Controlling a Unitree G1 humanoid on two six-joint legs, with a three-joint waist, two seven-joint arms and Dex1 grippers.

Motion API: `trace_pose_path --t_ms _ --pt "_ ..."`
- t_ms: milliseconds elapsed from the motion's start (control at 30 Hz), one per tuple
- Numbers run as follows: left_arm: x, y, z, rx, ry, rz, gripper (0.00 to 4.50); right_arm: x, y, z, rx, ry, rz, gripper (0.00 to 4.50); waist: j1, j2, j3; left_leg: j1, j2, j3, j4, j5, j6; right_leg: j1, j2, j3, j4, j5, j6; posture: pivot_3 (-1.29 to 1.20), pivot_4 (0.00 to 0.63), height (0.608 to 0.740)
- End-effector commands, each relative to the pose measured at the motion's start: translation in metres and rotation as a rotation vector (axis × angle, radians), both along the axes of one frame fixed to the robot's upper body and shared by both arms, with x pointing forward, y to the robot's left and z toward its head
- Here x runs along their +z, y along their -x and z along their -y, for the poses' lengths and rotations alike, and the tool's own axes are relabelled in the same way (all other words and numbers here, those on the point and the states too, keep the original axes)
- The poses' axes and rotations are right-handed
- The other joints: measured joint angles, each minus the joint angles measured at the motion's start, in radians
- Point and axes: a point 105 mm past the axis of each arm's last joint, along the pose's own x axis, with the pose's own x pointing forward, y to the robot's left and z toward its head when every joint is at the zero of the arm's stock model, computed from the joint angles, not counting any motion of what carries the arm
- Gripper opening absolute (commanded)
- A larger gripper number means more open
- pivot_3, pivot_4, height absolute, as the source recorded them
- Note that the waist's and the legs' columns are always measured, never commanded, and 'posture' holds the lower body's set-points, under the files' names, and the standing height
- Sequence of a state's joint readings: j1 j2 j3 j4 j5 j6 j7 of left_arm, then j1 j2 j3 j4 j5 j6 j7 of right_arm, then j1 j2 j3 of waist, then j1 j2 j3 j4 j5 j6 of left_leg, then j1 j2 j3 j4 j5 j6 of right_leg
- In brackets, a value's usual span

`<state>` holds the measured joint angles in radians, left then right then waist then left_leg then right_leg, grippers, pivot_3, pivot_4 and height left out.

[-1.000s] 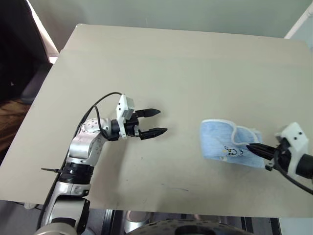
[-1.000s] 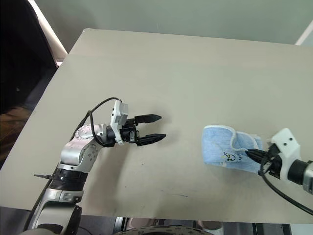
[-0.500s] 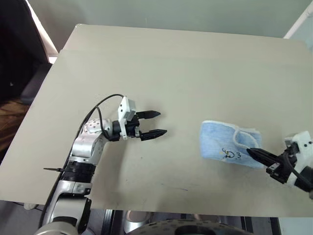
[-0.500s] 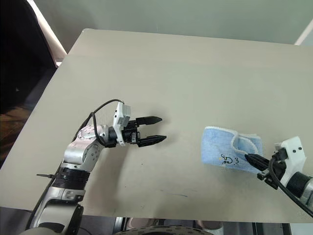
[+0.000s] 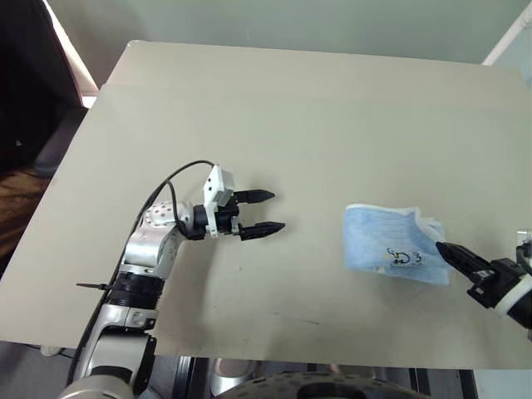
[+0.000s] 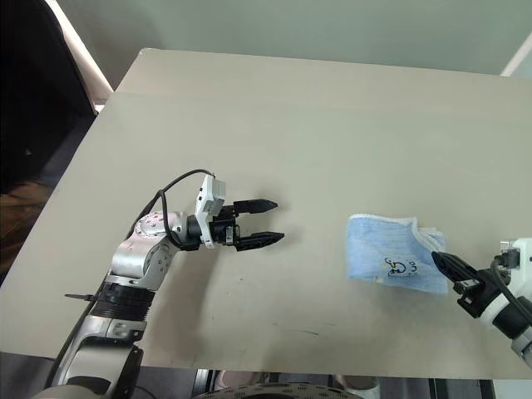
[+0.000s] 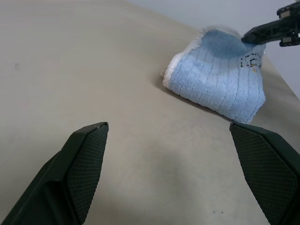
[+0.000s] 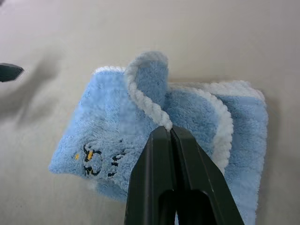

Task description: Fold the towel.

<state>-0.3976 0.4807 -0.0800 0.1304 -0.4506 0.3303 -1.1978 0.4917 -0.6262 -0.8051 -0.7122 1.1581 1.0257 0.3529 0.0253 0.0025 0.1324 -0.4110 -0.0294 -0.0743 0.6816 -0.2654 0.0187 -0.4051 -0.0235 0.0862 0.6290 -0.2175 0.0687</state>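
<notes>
The light blue towel [image 5: 386, 245] lies folded over on the right side of the tan table [image 5: 291, 108], its dark printed mark facing up. My right gripper [image 5: 442, 246] is at the towel's right edge, shut on its white edging; in the right wrist view the edging [image 8: 145, 93] rises in a curl up to the closed fingertips [image 8: 165, 133]. My left gripper [image 5: 274, 211] hovers open and empty over the table's middle, pointing toward the towel [image 7: 220, 79] and well short of it.
The table's front edge runs close below both arms, and its left edge borders a dark area with a chair [image 5: 33, 125]. Bare tabletop stretches between the left gripper and the towel and across the far half.
My right gripper has rolled and drawn back toward the right. The towel's raised flap was pulled along and lies flatter now. The left gripper has kept still.
</notes>
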Motion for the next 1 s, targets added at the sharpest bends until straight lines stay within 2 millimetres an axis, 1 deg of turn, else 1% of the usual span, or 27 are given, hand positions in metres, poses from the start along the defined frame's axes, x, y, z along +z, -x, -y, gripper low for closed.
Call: trace_pose_path --t_ms 33,167,300,333,433,533,667,700,767,800,867,900,967,1000 --pt "0.012 -0.001 0.001 -0.019 0.018 0.027 4.5 0.003 0.001 0.003 -0.02 0.02 0.025 0.02 -0.001 0.0 0.0 0.0 0.0 0.0 0.0 -0.001 0.0 0.0 0.0 0.0 0.0 0.0 0.0 0.0 0.15 0.74" --pt "0.013 0.0 0.001 -0.029 0.015 0.02 4.5 0.003 0.004 0.003 -0.032 -0.007 0.032 0.02 -0.001 0.0 0.0 -0.001 0.0 0.0 0.0 -0.001 -0.001 -0.001 0.0 0.0 0.0 0.0 0.0 0.0 0.15 0.74" --pt "0.014 -0.001 0.002 -0.028 0.015 0.022 4.5 0.005 0.002 0.004 -0.055 -0.029 0.055 0.02 -0.001 0.0 0.0 -0.001 0.0 0.0 0.0 -0.002 -0.001 -0.002 0.0 0.0 0.0 0.0 0.0 0.0 0.15 0.74" --pt "0.015 -0.001 0.003 -0.029 0.016 0.022 4.5 0.006 0.001 0.004 -0.057 -0.036 0.067 0.22 -0.001 0.0 0.0 -0.001 0.0 0.0 0.0 -0.002 -0.001 -0.002 0.0 0.0 0.0 0.0 0.0 0.0 0.15 0.74" --pt "0.016 -0.001 0.004 -0.034 0.02 0.021 4.5 0.009 0.002 0.001 -0.04 -0.039 0.08 0.98 -0.001 0.0 0.0 -0.001 0.0 0.0 0.0 -0.002 -0.001 -0.002 0.0 0.0 0.0 0.0 0.0 0.0 0.15 0.74" --pt "0.018 -0.001 0.006 -0.038 0.023 0.019 4.5 0.013 0.006 -0.003 -0.012 -0.052 0.098 2.07 -0.001 0.0 0.0 -0.001 0.0 0.0 0.0 -0.002 -0.001 -0.002 0.0 0.0 0.0 0.0 0.0 0.0 0.15 0.74" --pt "0.02 -0.002 0.006 -0.034 0.028 0.029 4.5 0.019 0.007 -0.002 -0.006 -0.026 0.127 3.48 -0.001 0.0 0.0 -0.001 0.0 0.0 0.0 -0.002 -0.001 -0.002 0.0 -0.001 0.0 0.0 0.0 0.0 0.15 0.74" --pt "0.023 -0.003 0.008 -0.033 0.043 0.044 4.5 0.026 0.005 0.004 -0.03 0.001 0.171 3.81 -0.001 0.0 0.0 -0.001 0.0 0.0 0.0 -0.002 -0.001 -0.002 0.0 -0.001 0.0 0.0 0.0 0.0 0.15 0.74" --pt "0.031 -0.007 0.013 -0.017 0.08 0.095 4.5 0.049 -0.002 0.011 -0.051 0.06 0.304 4.49 -0.001 0.0 0.0 -0.001 0.0 0.0 0.001 -0.002 -0.001 -0.002 0.0 -0.001 0.0 0.0 0.0 0.0 0.15 0.74" --pt "0.033 -0.009 0.015 -0.009 0.093 0.114 4.5 0.057 -0.003 0.011 -0.053 0.076 0.35 4.49 -0.001 0.0 0.0 -0.001 0.0 0.0 0.001 -0.002 -0.001 -0.002 0.0 0.0 0.0 0.0 0.0 0.0 0.15 0.74" --pt "0.035 -0.01 0.016 -0.001 0.104 0.129 4.5 0.062 -0.005 0.011 -0.049 0.084 0.383 4.49 -0.001 0.0 0.0 -0.001 0.0 0.0 0.002 -0.002 -0.001 -0.002 0.0 0.0 0.0 0.001 0.0 0.0 0.15 0.74" --pt "0.041 -0.011 0.024 -0.01 0.141 0.145 4.32 0.068 -0.011 0.0 0.008 0.087 0.404 4.31 -0.001 0.0 0.0 -0.001 0.0 0.0 0.002 -0.002 -0.001 -0.001 0.0 0.0 0.0 0.001 0.0 0.0 0.15 0.74" --pt "0.052 -0.011 0.043 -0.044 0.207 0.174 3.91 0.076 -0.022 -0.021 0.113 0.093 0.437 3.8 -0.002 0.0 0.0 -0.001 0.001 0.0 0.002 -0.002 -0.001 -0.001 0.0 -0.001 0.001 0.001 0.0 0.0 0.15 0.74" --pt "0.055 -0.009 0.053 -0.066 0.228 0.185 3.57 0.077 -0.029 -0.027 0.141 0.101 0.452 3.46 -0.004 0.0 0.0 -0.001 0.001 0.0 0.002 -0.002 -0.001 -0.001 0.0 -0.001 0.001 0.002 0.0 0.0 0.15 0.74"
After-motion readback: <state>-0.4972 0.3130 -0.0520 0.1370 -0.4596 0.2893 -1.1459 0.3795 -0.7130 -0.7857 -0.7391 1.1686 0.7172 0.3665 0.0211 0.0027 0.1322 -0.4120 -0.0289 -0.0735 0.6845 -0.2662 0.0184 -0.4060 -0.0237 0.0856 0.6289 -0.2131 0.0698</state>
